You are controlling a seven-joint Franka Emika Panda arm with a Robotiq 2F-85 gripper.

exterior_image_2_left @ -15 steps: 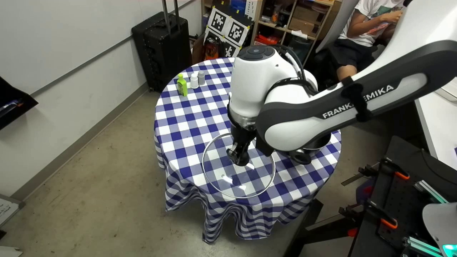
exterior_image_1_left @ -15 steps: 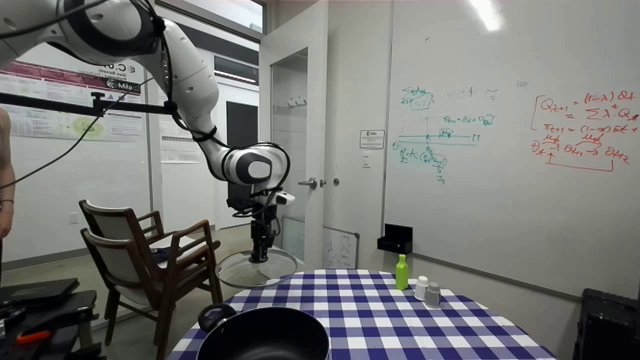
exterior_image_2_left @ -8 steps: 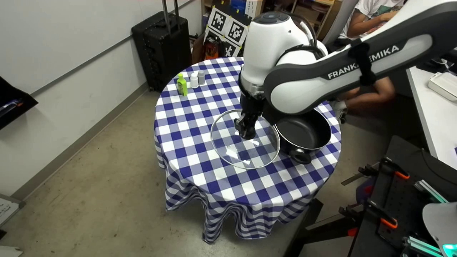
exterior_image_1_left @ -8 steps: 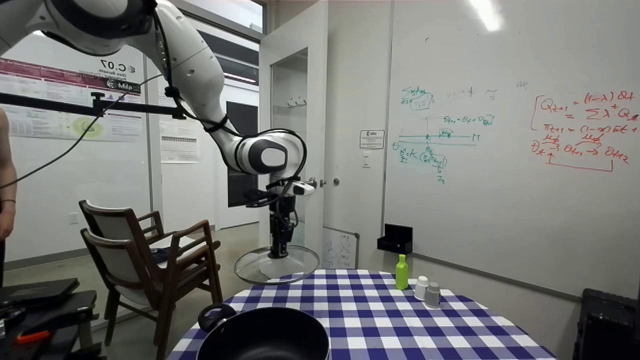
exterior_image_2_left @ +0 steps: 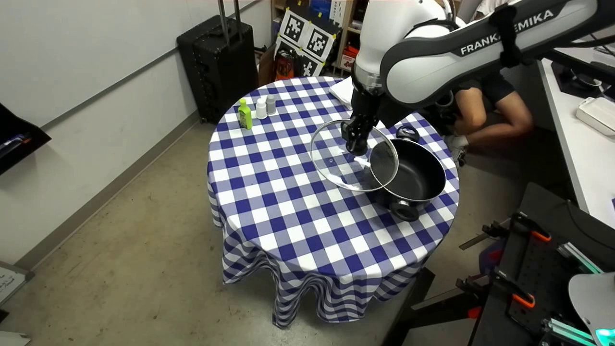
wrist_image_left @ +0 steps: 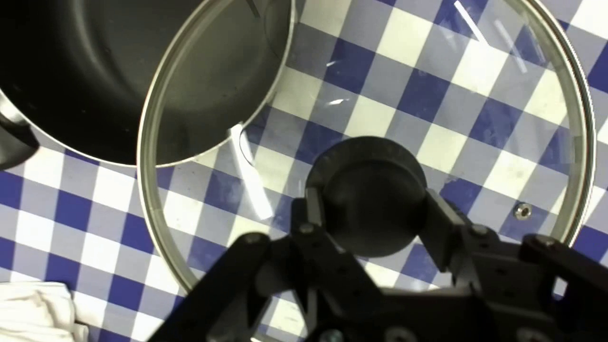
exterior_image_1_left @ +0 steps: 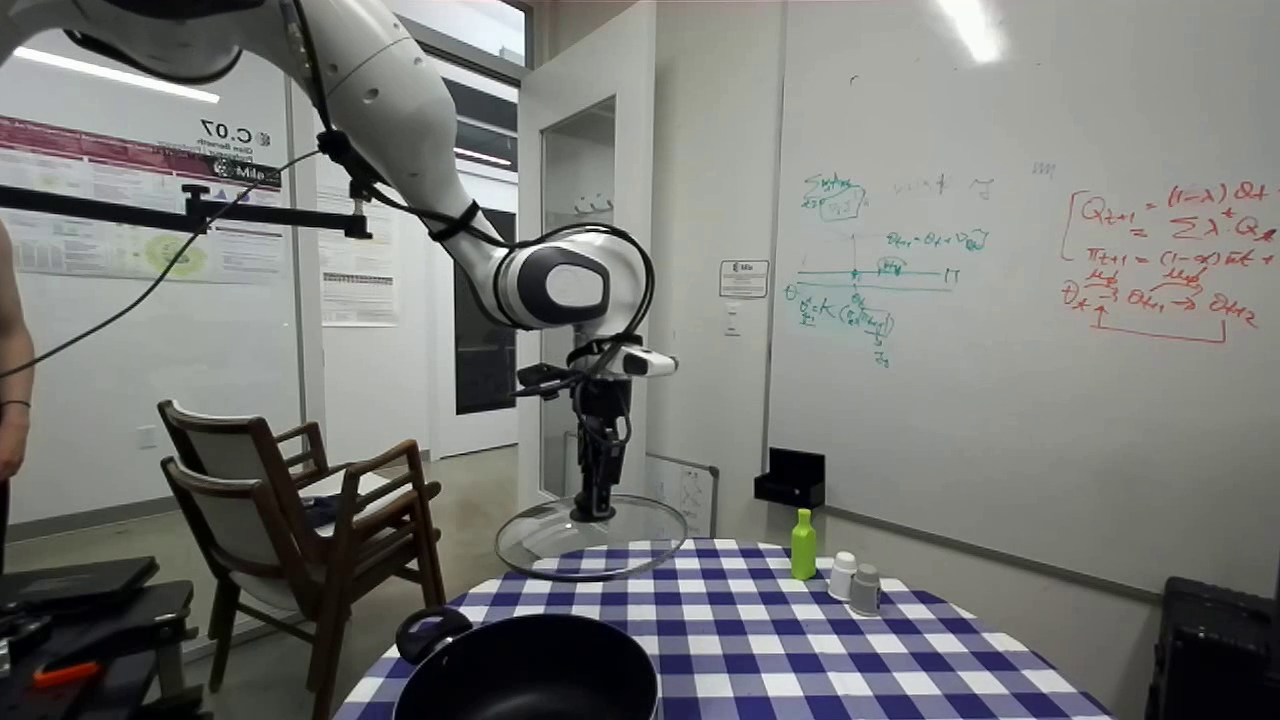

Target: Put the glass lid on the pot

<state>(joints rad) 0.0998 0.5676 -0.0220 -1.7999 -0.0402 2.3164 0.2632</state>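
Note:
My gripper (exterior_image_1_left: 594,506) is shut on the dark centre knob of the glass lid (exterior_image_1_left: 540,548) and holds the lid roughly level above the table. In an exterior view the gripper (exterior_image_2_left: 356,144) and lid (exterior_image_2_left: 334,168) are beside the black pot (exterior_image_2_left: 420,173), with the lid's edge overlapping part of the pot's opening. In the wrist view the fingers (wrist_image_left: 370,209) clasp the knob from both sides, and the clear lid (wrist_image_left: 389,99) covers part of the pot (wrist_image_left: 85,85) in the picture. The pot (exterior_image_1_left: 530,670) stands uncovered and looks empty.
A green bottle (exterior_image_2_left: 245,115), a white shaker (exterior_image_2_left: 261,108) and a grey shaker (exterior_image_2_left: 271,105) stand at the table's far side. A white cloth (exterior_image_2_left: 342,91) lies on the checkered tablecloth (exterior_image_2_left: 269,158) near the pot. A person's legs (exterior_image_2_left: 480,105) are close behind the table.
My gripper has carried the lid across the table towards the pot, so the lid now overlaps the pot in an exterior view. The pot has not moved.

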